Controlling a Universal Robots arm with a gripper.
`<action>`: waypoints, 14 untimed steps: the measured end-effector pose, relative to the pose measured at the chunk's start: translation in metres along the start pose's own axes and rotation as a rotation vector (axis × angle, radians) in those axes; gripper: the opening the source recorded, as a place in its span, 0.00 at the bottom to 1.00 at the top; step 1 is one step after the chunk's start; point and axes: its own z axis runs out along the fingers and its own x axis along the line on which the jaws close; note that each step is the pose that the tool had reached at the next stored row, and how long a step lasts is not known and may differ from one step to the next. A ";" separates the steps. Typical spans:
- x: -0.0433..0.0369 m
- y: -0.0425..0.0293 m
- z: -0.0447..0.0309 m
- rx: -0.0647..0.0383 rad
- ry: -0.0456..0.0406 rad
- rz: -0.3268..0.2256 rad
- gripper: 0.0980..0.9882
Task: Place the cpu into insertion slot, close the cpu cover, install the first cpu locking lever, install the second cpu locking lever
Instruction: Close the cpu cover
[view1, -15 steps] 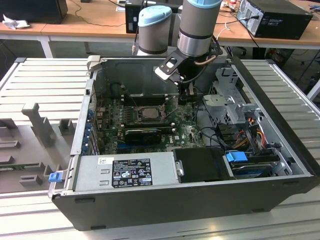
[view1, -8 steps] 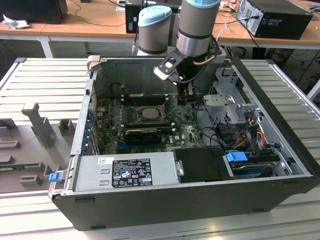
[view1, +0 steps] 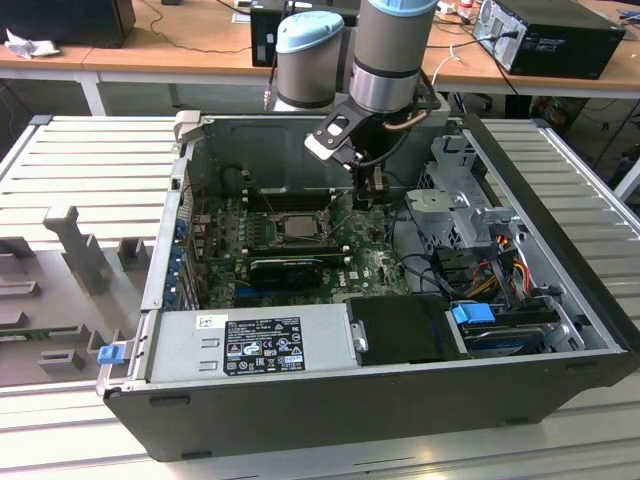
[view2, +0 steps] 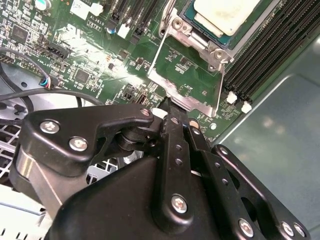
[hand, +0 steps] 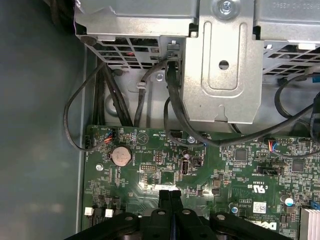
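The cpu (view2: 226, 14) with its pale metal top lies in the insertion slot (view2: 200, 31) on the green board; the exterior view shows the cpu (view1: 293, 226) at the board's middle. The cpu cover (view2: 176, 94), a thin grey metal frame, stands swung open off the slot, its free edge toward my gripper (view2: 170, 106). The gripper is shut, its two black fingers pressed together, with the tips right at that free edge. In the first wrist view the shut gripper (hand: 170, 194) hangs just above the board. In the exterior view the gripper (view1: 372, 192) sits to the right of the slot.
Long black memory slots (view2: 270, 45) run beside the socket. A metal drive cage (view1: 465, 210) with black cables (hand: 170, 100) stands close to the gripper. A black expansion card (view1: 285, 268) and the power supply (view1: 255, 340) lie nearer the front. Case walls enclose the board.
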 end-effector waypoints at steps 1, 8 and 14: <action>0.0000 -0.0003 0.0000 0.000 -0.0001 0.000 0.01; 0.0002 -0.0038 -0.0001 0.000 -0.0001 0.000 0.01; 0.0003 -0.0054 -0.0001 0.000 0.0000 0.000 0.01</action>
